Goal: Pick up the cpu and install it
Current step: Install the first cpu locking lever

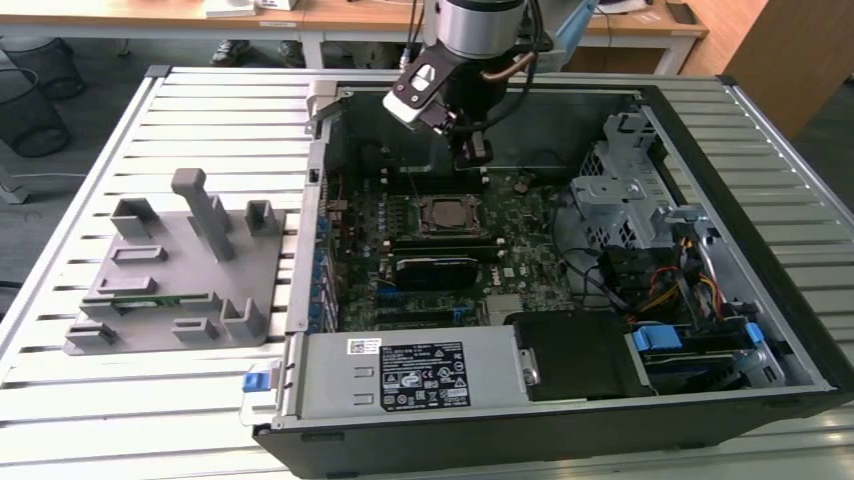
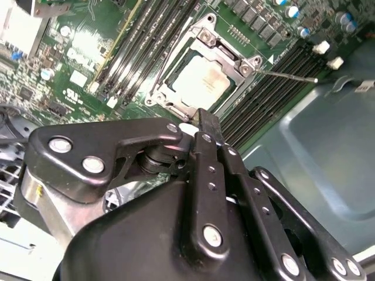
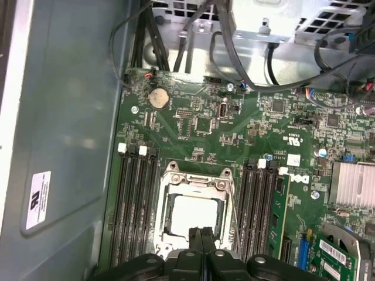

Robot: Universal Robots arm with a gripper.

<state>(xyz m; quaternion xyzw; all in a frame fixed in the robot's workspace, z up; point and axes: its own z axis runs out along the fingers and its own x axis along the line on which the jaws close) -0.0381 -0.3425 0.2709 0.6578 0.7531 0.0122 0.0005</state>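
The cpu [image 3: 192, 213] lies seated in its motherboard socket [image 3: 176, 172] as the empty gripper [image 3: 201, 234], fingers pressed together, hangs just above; a straight, level lift would avoid disturbing it.

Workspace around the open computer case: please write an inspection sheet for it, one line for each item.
Surface: slatted metal table carrying the open computer case.
Job's things: cpu lies flat in the motherboard socket, with no gripper on it.
Clutter: grey plastic fixture tray at the exterior view's left, holding a green memory stick.
Grippers: gripper above the socket, fingers together, holding nothing.
Cables: black cables along the motherboard edge; coloured wires near the drive bay.
Surroundings: wooden desks and wire bins behind the table.
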